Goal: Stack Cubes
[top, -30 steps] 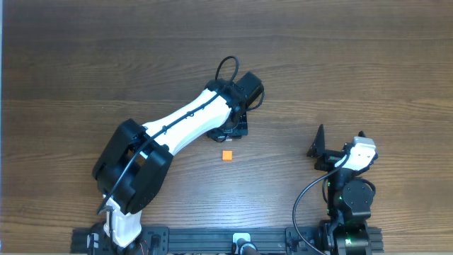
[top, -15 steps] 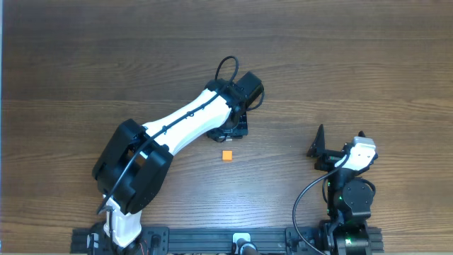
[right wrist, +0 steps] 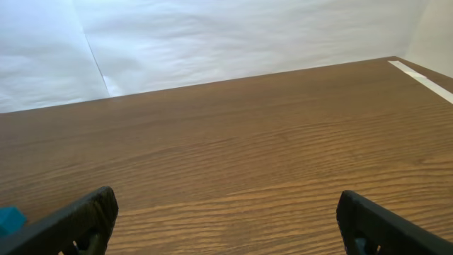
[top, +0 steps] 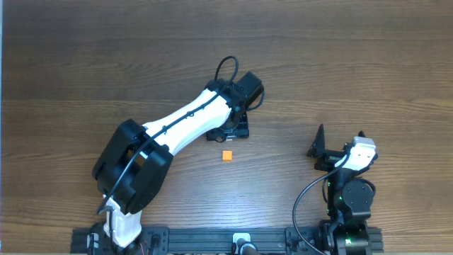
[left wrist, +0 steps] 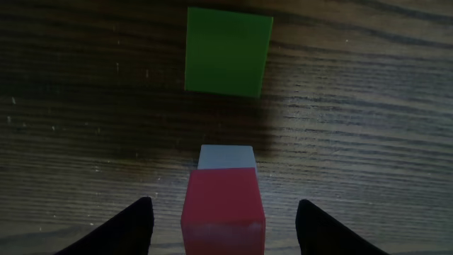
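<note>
A red cube (left wrist: pixel 224 209) sits between the fingers of my left gripper (left wrist: pixel 230 230), which is open and touches neither side of it. A pale grey cube (left wrist: pixel 226 157) shows from under the red cube's far edge, so the red one appears to rest on top of it. A green cube (left wrist: pixel 228 51) lies flat on the wood a short way beyond them. In the top view the left gripper (top: pixel 230 134) hangs over the table's middle and hides those cubes. A small orange cube (top: pixel 227 156) lies just in front of it. My right gripper (top: pixel 338 140) is open at the right.
The brown wooden table (top: pixel 368 64) stretches bare around the arms. A white backdrop (right wrist: pixel 233 35) rises behind the table's far edge. The left arm's white link (top: pixel 177 124) slants across the centre-left.
</note>
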Available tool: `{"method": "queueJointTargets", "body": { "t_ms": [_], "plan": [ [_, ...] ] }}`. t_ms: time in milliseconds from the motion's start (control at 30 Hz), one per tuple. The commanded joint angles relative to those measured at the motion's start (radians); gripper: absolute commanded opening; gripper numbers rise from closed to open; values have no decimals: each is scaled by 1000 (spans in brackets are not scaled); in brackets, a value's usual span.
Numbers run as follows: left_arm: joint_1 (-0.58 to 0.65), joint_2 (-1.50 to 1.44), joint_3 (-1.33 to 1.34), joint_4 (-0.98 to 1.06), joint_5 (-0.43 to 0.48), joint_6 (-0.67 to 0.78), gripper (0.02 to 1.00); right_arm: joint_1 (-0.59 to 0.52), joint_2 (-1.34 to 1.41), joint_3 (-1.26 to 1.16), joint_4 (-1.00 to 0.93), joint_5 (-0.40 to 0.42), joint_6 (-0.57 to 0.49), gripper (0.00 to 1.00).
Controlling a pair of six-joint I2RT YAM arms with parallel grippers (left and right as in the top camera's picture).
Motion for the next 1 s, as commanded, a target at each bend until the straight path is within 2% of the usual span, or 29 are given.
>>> {"method": "queueJointTargets", "body": {
  "t_ms": [33,167,300,500,1000],
  "plan": [
    [-23,-52,6,-5,3,-16,680,-6,-8,-5,-1,13,-5,993],
    [-35,-96,-25,5,7,-61,704,-6,-8,-5,-1,13,-5,993],
    [-43,-166,-122,41,43,-65,678,-6,-8,-5,-1,13,-5,991],
    [-92,-239,-252,68,34,-116,660,-6,-8,-5,-1,13,-5,993],
    [-127,-174,-262,127,13,-143,643,-6,-8,-5,-1,13,-5,993]
  ]
}}
